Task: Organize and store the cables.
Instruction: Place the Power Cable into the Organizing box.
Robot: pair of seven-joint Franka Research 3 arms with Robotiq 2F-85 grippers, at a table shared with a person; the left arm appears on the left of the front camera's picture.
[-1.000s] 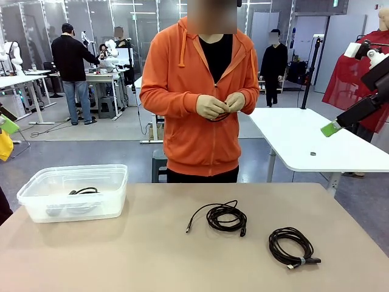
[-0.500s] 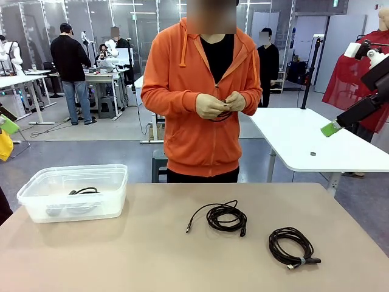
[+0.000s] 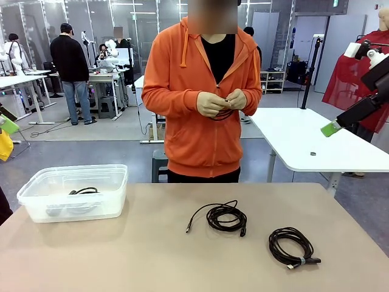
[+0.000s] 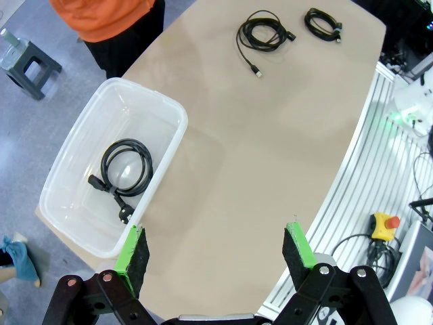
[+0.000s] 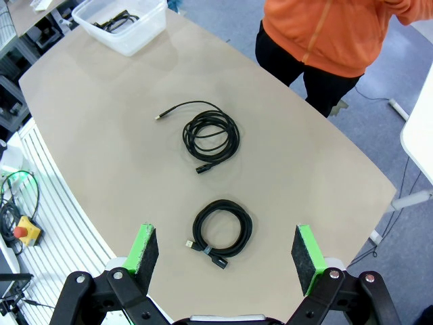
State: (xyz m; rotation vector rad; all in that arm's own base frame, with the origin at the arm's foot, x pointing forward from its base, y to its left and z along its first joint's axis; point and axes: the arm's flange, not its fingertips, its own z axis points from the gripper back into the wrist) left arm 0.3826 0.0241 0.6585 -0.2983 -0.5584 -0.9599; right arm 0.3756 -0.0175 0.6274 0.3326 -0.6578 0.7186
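We are looking across the table [image 3: 152, 261], which is carrying the clear bin [image 3: 36, 190] at its left end; nothing lying on it is shifting compared with a second ago. The person [image 3: 200, 140] is standing beyond the far edge, to the bin's right; the person's hands [image 3: 220, 103] are working together at chest height and moving only slightly over the last second, fingering a short dark cord [image 3: 222, 115]. We are judging that this cord is being wound up before it goes toward the bin. The left gripper [image 4: 215, 235] is hovering high above the bin's near side, fingers spread wide and holding nothing; the right gripper [image 5: 224, 233] is hanging well away from the bin, equally spread and empty; both are staying parked. One coiled cable [image 4: 126, 166] is already lying inside the bin; the loose-tailed coil [image 3: 226, 218] is lying well to the bin's right; the tight coil [image 3: 292, 245] is lying farther from the bin again; both are waiting to be stored.
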